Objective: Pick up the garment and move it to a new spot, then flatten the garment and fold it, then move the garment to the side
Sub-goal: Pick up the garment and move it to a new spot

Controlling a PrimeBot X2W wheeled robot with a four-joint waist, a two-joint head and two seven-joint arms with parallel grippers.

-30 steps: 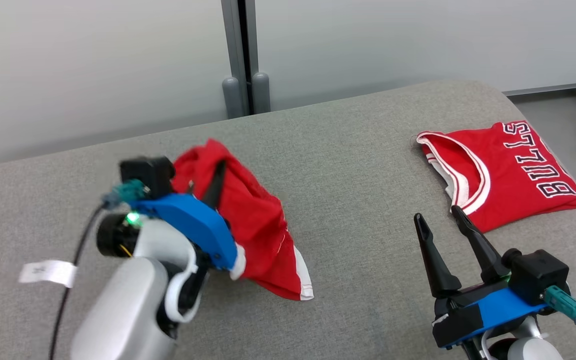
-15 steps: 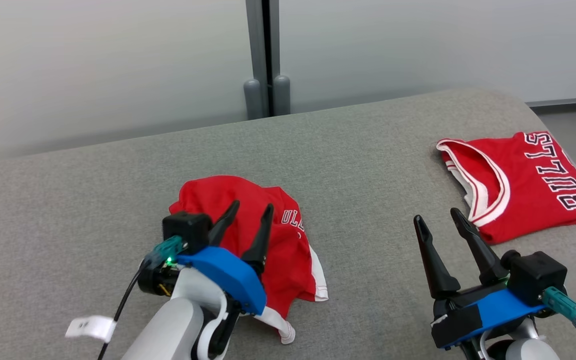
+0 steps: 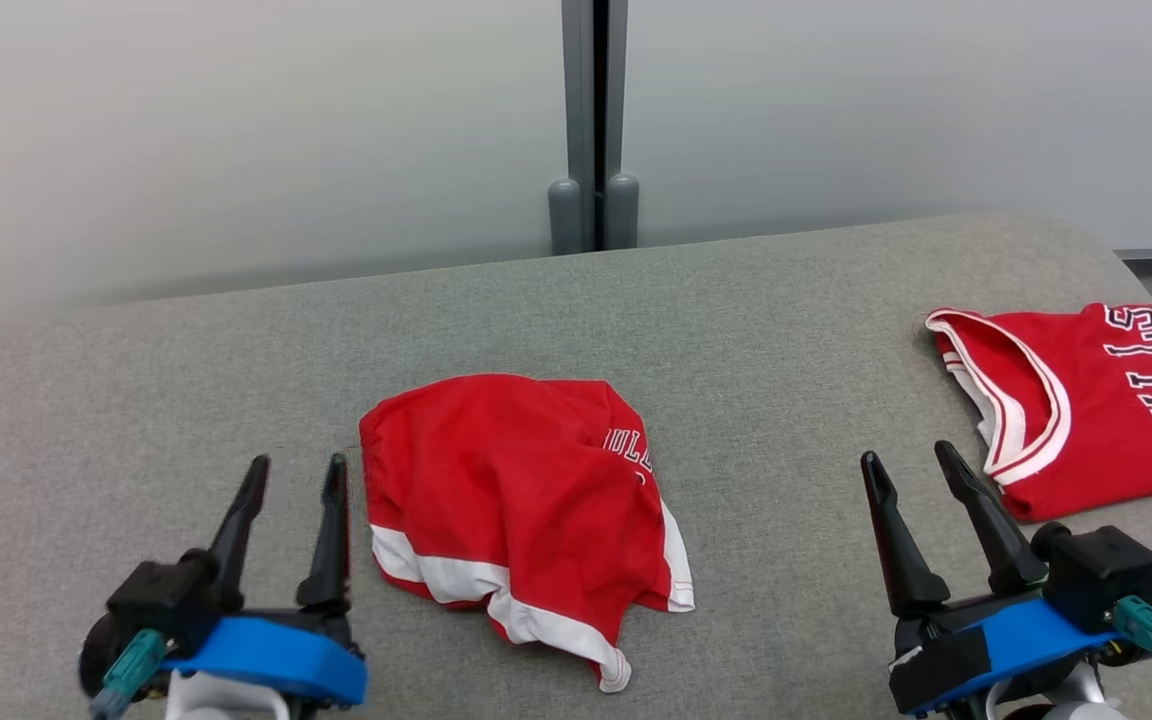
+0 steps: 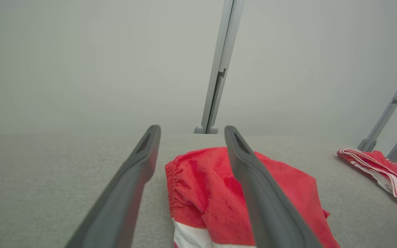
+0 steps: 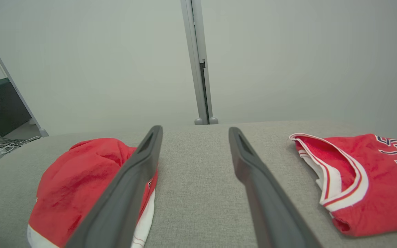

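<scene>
Looking down from the head onto a grey fabric-covered tabletop [image 3: 756, 330], with the garment [image 3: 516, 490], a pair of red shorts trimmed in white, lying in a rumpled heap a little left of the middle. Shows the elastic waistband bunched along the heap's left edge, the white-banded leg hems trailing toward the near side, and part of some white lettering on the right-hand fold, too creased to read whole. Finds the left gripper [image 3: 298, 462] low at the near left, just beside the garment's left edge yet clear of the cloth, with jaws spread wide and nothing between them. Confirms the same from the left wrist: two dark fingers [image 4: 133, 182] parted, with grey fabric and the waistband end of the garment between and beyond them. Finds the right gripper [image 3: 908, 455] low at the near right, well apart from the garment, with jaws likewise spread and empty, pointing away from the robot. Places a red jersey [image 3: 1086, 420] with white-and-red neck trim and block lettering flat at the tabletop's far right, near the right gripper's fingertips but apart from them. From the right wrist, sets the garment to the left of the parted fingers and the jersey to the right, with bare grey fabric in between. Beyond the tabletop, shows a pale wall [image 3: 236, 130] with a grey upright post [image 3: 594, 120] at its middle.
</scene>
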